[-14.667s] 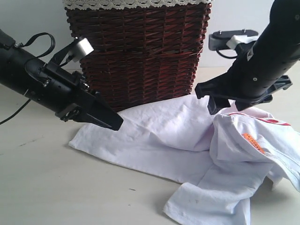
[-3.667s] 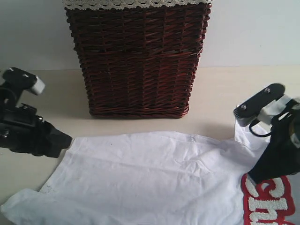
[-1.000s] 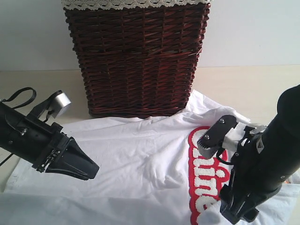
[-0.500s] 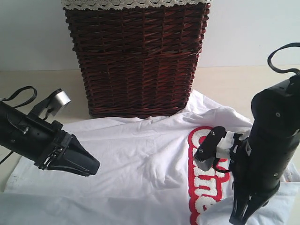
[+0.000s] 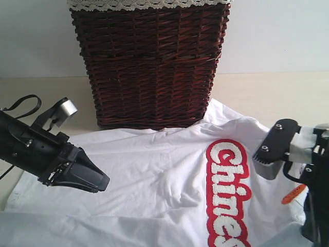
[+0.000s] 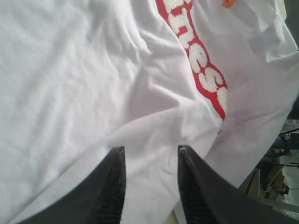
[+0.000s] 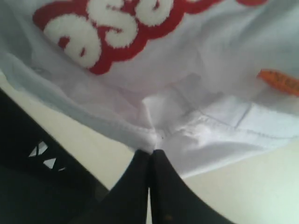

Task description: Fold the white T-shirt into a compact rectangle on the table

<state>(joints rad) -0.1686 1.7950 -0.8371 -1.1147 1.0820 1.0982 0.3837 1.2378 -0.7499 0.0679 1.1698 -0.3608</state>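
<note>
white T-shirt (image 5: 154,175) is spread out on the counter (image 5: 267,95), red lettering up. Right pincer (image 7: 150,156), at the near edge, is pressed together, pinching the hem. Left pincer (image 6: 150,154) is spread above the cloth, gripping nothing. Wicker basket (image 5: 151,67) sits behind.

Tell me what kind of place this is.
Likely a staged laundry-folding test bench rather than a lived-in home: a plain cream table against a blank pale wall, with a wicker basket and a white T-shirt spread on it.
</note>
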